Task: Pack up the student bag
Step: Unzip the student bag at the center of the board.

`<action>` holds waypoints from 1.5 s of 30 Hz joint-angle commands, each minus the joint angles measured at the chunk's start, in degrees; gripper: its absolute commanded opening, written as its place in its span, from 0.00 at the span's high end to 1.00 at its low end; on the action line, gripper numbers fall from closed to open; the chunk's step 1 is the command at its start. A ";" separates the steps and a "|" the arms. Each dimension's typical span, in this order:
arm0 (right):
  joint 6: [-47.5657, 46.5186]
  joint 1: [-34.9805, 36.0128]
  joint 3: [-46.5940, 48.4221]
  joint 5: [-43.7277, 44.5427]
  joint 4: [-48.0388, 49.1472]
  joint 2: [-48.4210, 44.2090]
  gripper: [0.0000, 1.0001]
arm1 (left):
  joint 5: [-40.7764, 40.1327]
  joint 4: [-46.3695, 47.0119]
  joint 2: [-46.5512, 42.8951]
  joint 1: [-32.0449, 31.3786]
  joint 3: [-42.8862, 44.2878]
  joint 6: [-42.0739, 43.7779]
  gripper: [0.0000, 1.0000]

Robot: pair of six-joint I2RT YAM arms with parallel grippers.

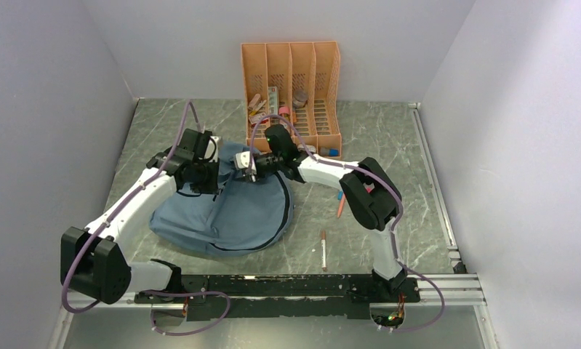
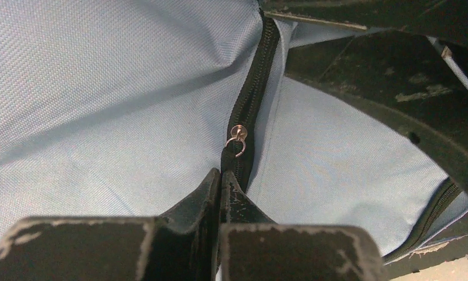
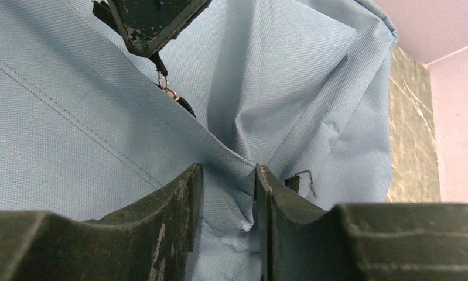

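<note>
The student bag [image 1: 229,214] lies slumped on the table, dusty-blue with black zip trim [image 2: 252,88]. My left gripper [image 1: 225,166] [image 2: 221,173] is over the middle of the bag, jaws shut on the black zip pull just below its small metal ring [image 2: 237,140]. The right wrist view shows the same gripper's tip [image 3: 149,26] with the pull and ring [image 3: 168,91] hanging from it. My right gripper [image 1: 245,170] [image 3: 228,175] reaches in from the right. Its jaws stand apart, with a raised fold of the bag's fabric [image 3: 231,211] between them.
An orange slotted file organizer [image 1: 291,80] with several small items stands behind the bag at the back wall. A pen [image 1: 323,249] and an orange pencil [image 1: 340,205] lie on the marble table to the bag's right. A metal rail [image 1: 433,182] runs along the right side.
</note>
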 commanded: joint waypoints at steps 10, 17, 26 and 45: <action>13.48 -1.83 -2.05 5.63 16.16 0.65 1.00 | -1.24 -5.51 -2.65 -0.27 -0.36 -1.04 0.95; 18.29 -3.09 -3.55 11.93 23.93 0.82 1.00 | -0.23 -8.66 -4.86 -0.27 -1.32 -2.52 0.95; 21.96 -3.46 -5.19 15.59 31.13 1.62 1.00 | -3.66 -17.66 -9.90 -0.27 -2.01 -9.88 0.95; 25.40 -3.54 -5.63 18.50 33.58 2.15 1.00 | -0.55 -22.50 -18.09 -0.27 -8.24 -13.35 0.95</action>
